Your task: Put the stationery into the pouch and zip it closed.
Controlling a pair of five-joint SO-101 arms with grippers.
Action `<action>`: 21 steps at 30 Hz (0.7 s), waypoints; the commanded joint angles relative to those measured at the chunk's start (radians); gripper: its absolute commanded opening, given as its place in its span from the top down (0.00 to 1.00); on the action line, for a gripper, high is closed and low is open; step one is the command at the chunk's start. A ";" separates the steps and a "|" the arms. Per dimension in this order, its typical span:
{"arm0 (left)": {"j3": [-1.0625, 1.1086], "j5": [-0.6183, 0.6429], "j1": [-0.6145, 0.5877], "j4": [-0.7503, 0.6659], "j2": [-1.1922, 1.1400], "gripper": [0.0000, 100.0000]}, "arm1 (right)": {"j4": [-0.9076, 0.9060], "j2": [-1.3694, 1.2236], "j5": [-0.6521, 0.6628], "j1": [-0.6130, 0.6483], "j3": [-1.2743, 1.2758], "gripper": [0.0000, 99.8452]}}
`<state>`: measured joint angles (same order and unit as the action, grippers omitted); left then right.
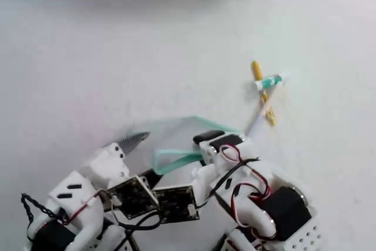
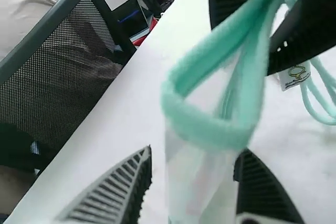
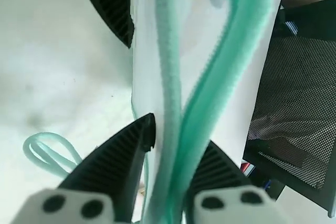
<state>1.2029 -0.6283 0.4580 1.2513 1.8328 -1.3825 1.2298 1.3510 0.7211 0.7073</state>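
A clear pouch (image 1: 179,132) with a teal zip edge is held up between the two arms near the table's front. My right gripper (image 1: 212,141) is shut on that teal edge (image 3: 173,103), its dark fingers (image 3: 121,156) pressing from both sides. My left gripper (image 2: 193,156) stands open with the pouch's (image 2: 205,129) other end between its ribbed fingers (image 2: 115,192). A teal loop (image 1: 173,160) hangs from the pouch. To the right lie a yellow pencil (image 1: 262,92) and a white and green pen (image 1: 271,82), crossed, on the table, apart from both grippers.
The white table (image 1: 117,57) stretches wide behind the arms up to its far edge. A thin white stick (image 1: 257,120) lies just below the pencil. A black mesh chair (image 2: 58,87) stands off the table's side.
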 commanded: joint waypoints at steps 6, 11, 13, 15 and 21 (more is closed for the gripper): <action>0.175 0.008 -0.010 -0.184 -0.007 0.86 | 0.036 0.008 -0.021 -0.001 -0.080 0.98; 0.178 0.055 0.045 -0.187 -0.007 0.90 | 0.036 0.008 -0.018 -0.001 -0.080 0.98; 0.187 0.048 0.099 -0.170 -0.007 0.86 | 0.036 0.008 -0.017 -0.001 -0.080 0.98; 0.195 0.048 0.147 -0.170 -0.007 0.82 | 0.036 0.008 -0.015 -0.001 -0.080 0.98; 0.189 0.052 0.202 -0.172 -0.007 0.81 | 0.039 0.008 -0.037 -0.007 -0.078 0.98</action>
<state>1.3579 -0.5808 0.6252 1.0687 1.8328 -1.3748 1.2298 1.3418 0.7135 0.7073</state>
